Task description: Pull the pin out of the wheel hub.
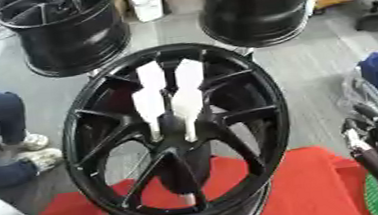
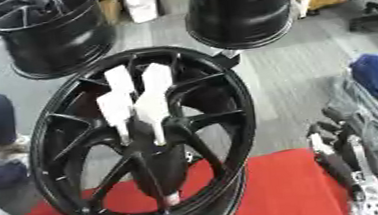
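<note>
Right hand (image 2: 339, 164) is noted at the lower right of the frame, well apart from the work, with fingers relaxed and nearly straight, pointing up, holding nothing; the left hand is not seen in either view. The wheel hub (image 1: 272, 113) is stood on its rim at frame centre, on a red mat (image 1: 306, 187), its open face turned toward the camera and tilted slightly back. The pin (image 1: 187, 97) is seen as a long white piece lodged among the spokes just above the hub's centre, with a second white piece (image 1: 149, 101) just beside it on the left; whether the two are joined cannot be told. The long axis of each is run up-down in the frame, broad end uppermost, narrow end directed down into the centre boss. A small white tip (image 1: 187, 199) is seen low between the spokes; its link to the pin cannot be confirmed. For the step in hand, judged to be the reach, the left hand should be brought in from the upper left to the wheel's rim, the right hand kept at lower right, and the pull made along the pin's long axis, so that side load on the spokes and tipping of the hub are avoided.
</note>
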You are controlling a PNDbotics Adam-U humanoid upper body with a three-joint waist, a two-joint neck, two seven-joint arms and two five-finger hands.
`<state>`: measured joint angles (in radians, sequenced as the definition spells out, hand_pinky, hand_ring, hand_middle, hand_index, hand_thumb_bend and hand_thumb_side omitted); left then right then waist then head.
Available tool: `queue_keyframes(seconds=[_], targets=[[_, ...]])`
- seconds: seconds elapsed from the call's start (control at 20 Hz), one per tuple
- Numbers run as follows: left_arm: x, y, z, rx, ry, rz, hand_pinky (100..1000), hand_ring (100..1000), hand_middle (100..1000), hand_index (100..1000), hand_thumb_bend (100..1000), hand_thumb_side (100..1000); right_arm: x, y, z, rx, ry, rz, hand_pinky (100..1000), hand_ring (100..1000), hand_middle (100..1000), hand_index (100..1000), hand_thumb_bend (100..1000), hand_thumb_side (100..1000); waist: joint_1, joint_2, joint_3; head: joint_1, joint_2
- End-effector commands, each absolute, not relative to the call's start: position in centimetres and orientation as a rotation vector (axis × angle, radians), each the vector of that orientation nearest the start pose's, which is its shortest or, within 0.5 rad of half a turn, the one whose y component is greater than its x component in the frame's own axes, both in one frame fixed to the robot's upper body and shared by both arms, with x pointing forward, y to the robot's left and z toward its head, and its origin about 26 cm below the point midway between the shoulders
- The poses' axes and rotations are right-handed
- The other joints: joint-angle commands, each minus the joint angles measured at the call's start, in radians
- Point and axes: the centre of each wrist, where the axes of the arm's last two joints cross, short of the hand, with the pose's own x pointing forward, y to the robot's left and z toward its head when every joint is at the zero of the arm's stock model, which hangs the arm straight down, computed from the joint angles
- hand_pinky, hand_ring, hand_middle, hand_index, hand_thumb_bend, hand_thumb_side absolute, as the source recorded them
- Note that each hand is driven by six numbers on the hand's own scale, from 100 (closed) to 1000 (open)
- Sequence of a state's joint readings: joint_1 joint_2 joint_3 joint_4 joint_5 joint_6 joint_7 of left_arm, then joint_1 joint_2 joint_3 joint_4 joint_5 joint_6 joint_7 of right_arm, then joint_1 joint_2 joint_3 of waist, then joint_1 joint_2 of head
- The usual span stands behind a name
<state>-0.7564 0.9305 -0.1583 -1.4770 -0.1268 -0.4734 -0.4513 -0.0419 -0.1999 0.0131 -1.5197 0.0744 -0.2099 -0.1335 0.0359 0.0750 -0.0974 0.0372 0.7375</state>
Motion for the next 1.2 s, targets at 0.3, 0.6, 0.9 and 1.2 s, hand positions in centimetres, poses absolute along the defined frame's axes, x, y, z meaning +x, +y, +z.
queue_keyframes(seconds=[0.3,0.6,0.9,1.2], targets=[[42.2,31.2,32.2,-0.688,2.108,2.688,837,789,787,871,667,495,28.5,-29.4,-0.3,-0.294,-1.779,0.172,755,872,1000,908,100,464,0.0,-0.022,0.001,-0.031,-0.007],[44.8,27.7,31.2,-0.563,1.906,2.805,837,786,799,869,665,459,28.5,-29.1,-0.3,-0.28,-1.777,0.18,755,872,1000,908,100,460,0.002,-0.021,-0.007,-0.04,-0.018],[46.5,26.1,28.5,-0.5,1.757,2.903,829,782,802,868,694,478,28.6,-29.0,-0.3,-0.278,-1.777,0.18,756,872,1000,909,100,456,0.005,-0.017,-0.022,-0.042,-0.025],[47.4,25.3,27.0,-0.481,1.666,2.944,819,763,793,869,710,495,28.6,-28.9,-0.3,-0.274,-1.778,0.182,756,871,1000,909,100,454,0.005,-0.014,-0.027,-0.046,-0.032]])
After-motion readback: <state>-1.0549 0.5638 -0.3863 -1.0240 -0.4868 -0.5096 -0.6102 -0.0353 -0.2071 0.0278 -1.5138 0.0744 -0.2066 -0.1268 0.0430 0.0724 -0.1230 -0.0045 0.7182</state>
